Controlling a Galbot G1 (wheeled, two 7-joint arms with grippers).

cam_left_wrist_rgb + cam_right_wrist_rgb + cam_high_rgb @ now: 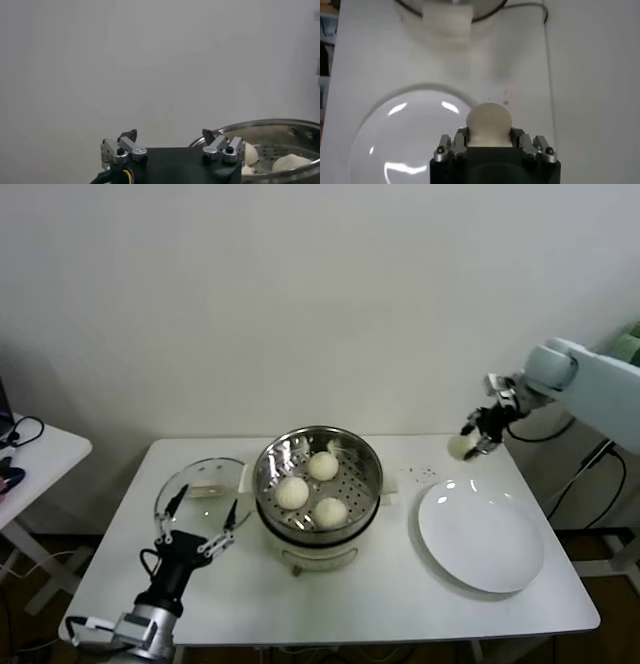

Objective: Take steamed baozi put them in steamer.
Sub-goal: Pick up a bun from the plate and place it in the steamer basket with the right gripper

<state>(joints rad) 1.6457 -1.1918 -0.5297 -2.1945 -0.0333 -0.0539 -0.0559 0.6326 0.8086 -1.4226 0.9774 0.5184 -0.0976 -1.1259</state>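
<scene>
Right gripper [478,439] is raised above the table [330,599], over the far right part, just beyond the far rim of the plate [480,539]. Its fingers pinch one bun [462,447] from both sides; in the right wrist view the held bun [488,122] bulges out between the two fingers [457,140], clear of the surface below. The plate [375,145] sits under and beside it in that view, bare and glossy, with a few small dark specks on the table near its rim.

Steamer [318,489] stands mid-table on its white base, lid off. Three buns lie on the perforated tray inside: one toward the back [322,465], one toward the robot's left [292,492], one nearer the front [331,511]. They sit close together, apart from the wall. The left wrist view shows the steamer rim [265,126] and parts of the buns [290,162] within.

Glass lid [200,489] lies flat on the table just left of the steamer.

Left gripper [197,524] is raised high over the near left part of the table, at the near edge of the lid, fingers spread wide and holding nothing. From its wrist view the left gripper [170,137] points toward the wall, the steamer off to one side.

A second white table [40,459] stands at far left with dark cables on it.
</scene>
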